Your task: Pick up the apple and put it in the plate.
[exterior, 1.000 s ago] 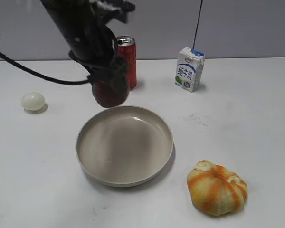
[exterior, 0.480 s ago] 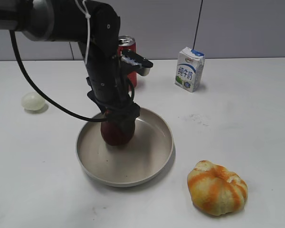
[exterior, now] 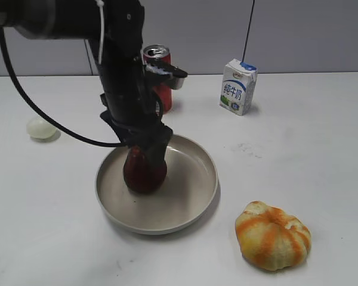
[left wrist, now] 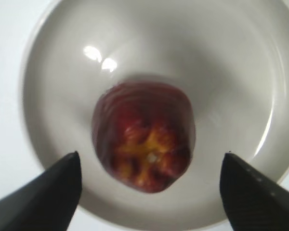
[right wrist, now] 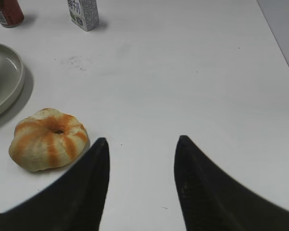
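Observation:
The dark maroon apple (exterior: 144, 173) sits in the beige plate (exterior: 188, 185), left of its middle. My left gripper (exterior: 144, 149) is right above it, pointing down. In the left wrist view the apple (left wrist: 143, 137) shows its yellowish dimpled top, and the plate (left wrist: 231, 72) fills the frame. The left gripper (left wrist: 151, 156) is open, its two fingertips wide apart on either side of the apple with a gap on each side. My right gripper (right wrist: 142, 142) is open and empty over bare table and does not show in the exterior view.
A red can (exterior: 162, 80) stands behind the left arm. A milk carton (exterior: 237, 86) is at the back right. A pale ball (exterior: 40, 127) lies at the left. An orange-and-white striped fruit (exterior: 273, 235) lies front right, left of my right gripper (right wrist: 48, 139).
The left arm came down from the plate's far rim with the apple and set it in the plate. The jaws now stand apart from the apple.

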Controlling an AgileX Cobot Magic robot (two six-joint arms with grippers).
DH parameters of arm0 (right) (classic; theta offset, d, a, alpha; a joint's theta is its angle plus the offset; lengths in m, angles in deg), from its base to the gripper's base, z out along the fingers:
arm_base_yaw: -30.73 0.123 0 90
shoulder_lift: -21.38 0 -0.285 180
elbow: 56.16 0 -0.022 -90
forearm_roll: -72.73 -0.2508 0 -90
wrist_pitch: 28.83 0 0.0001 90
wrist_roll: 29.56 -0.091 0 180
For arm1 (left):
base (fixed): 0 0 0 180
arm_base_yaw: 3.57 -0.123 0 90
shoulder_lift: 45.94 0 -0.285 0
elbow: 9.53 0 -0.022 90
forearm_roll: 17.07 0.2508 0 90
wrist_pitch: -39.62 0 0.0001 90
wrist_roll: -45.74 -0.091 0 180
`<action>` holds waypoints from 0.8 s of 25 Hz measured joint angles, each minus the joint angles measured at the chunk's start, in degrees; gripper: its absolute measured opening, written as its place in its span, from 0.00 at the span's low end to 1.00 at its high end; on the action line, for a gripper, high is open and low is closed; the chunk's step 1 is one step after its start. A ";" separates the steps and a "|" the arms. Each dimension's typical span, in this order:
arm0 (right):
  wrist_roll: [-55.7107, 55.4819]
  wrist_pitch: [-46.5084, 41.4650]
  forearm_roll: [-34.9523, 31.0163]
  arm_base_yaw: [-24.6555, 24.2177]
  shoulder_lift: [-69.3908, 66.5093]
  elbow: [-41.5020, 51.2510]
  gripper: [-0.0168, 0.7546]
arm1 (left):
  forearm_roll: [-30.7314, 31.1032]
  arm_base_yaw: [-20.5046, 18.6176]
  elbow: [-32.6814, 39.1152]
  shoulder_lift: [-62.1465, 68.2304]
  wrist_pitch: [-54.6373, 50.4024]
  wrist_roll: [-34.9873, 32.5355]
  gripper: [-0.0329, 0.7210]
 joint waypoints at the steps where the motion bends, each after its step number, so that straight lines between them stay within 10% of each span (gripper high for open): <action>1: 0.00 0.00 0.00 0.00 0.00 0.00 0.46 | 0.00 -0.83 0.00 -0.91 -0.17 0.00 0.96; 20: 0.00 0.00 0.00 0.00 0.00 0.00 0.46 | 5.20 -37.87 6.80 -19.34 -2.59 8.44 0.83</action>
